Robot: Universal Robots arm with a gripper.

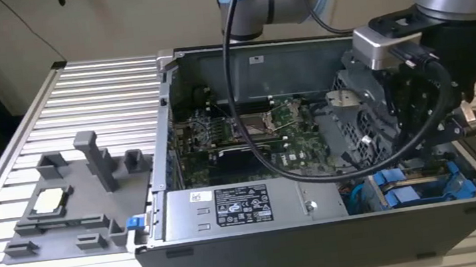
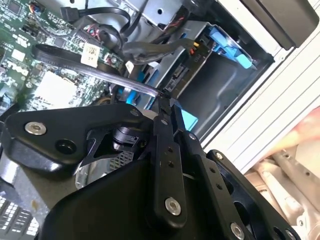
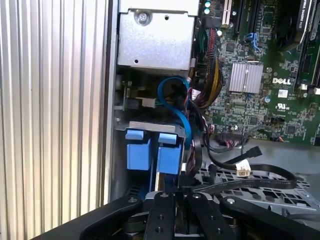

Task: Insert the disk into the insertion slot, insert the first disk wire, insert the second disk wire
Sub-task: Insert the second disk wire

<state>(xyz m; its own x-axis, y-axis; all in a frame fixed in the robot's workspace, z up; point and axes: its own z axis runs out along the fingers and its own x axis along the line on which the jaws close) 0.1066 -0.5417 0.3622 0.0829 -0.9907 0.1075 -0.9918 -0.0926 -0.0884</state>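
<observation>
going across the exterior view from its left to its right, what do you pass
Grey fixture tray → blue tab at the case's edge → labelled power-supply box → blue drive carriers in the insertion slot, with the gripper above them.

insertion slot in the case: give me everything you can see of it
The insertion slot is a grey metal bay in the corner of the open computer case, at the exterior view's right, next to the labelled power-supply box. Bright blue plastic tabs stand side by side at its mouth in the first wrist view, and blue and black cables loop just beside them. The gripper hangs right above it. How far the disk sits inside cannot be told.
</observation>
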